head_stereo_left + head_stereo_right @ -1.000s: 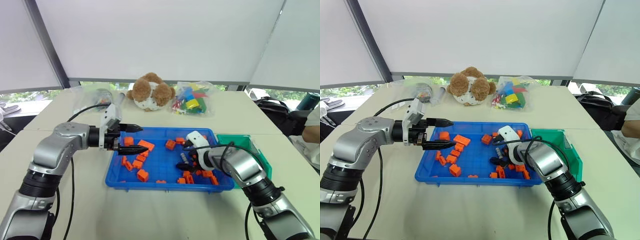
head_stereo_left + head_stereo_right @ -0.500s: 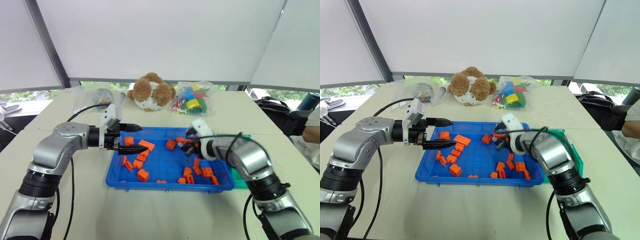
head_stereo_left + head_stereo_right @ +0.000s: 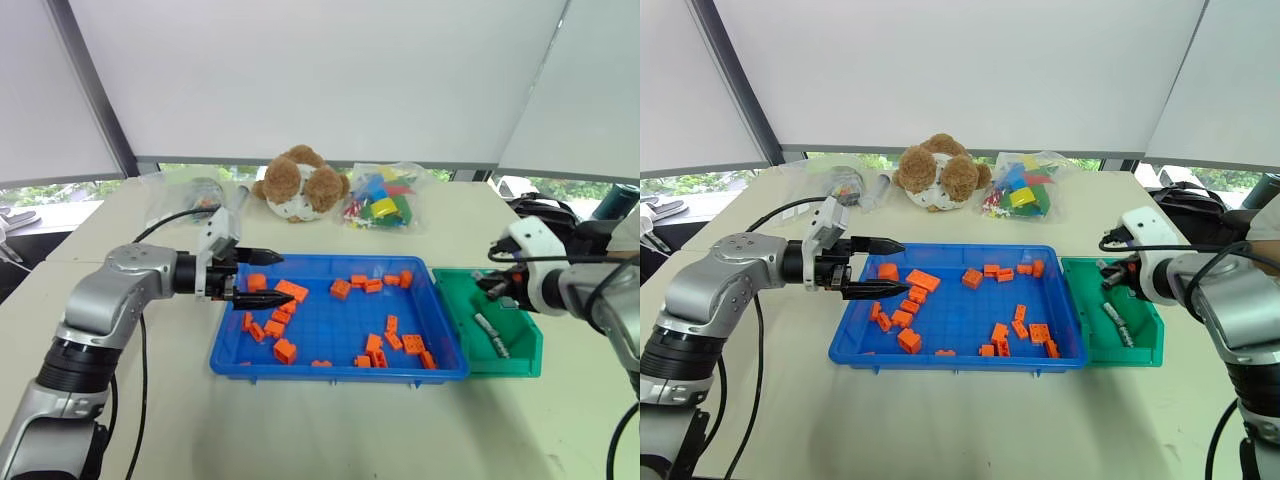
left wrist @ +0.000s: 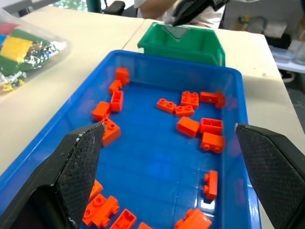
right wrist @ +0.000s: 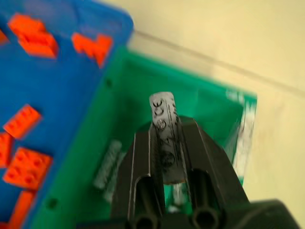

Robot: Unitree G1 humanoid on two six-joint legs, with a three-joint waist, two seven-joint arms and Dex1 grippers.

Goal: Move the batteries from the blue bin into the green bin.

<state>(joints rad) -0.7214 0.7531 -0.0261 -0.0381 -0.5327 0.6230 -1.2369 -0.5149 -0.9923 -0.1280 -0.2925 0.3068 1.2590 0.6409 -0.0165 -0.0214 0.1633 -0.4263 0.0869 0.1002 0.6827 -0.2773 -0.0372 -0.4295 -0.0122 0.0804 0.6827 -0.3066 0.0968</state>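
The blue bin [image 3: 330, 318] lies mid-table with several orange bricks [image 3: 285, 350] scattered in it. Against its right end stands the green bin [image 3: 452, 300], with batteries [image 3: 492, 335] lying on its floor. My right gripper [image 3: 497, 288] hovers over the green bin, shut on one silver-grey battery [image 5: 164, 136] that sticks out past the fingertips. Beneath it the green bin [image 5: 119, 109] holds another battery [image 5: 108, 164]. My left gripper [image 3: 280, 278] hangs open over the blue bin's left end, pointing right, with nothing between its fingers [image 4: 81, 162].
A brown teddy bear [image 3: 300, 183], a bag of coloured bricks [image 3: 385, 197] and a clear bag [image 3: 190, 198] lie at the table's far side. A black bag [image 3: 545, 212] and a person [image 3: 628, 245] are at the right edge.
My right gripper has closed on a battery in the blue bin, lifted it and swung right to above the green bin. The left arm has stayed still.
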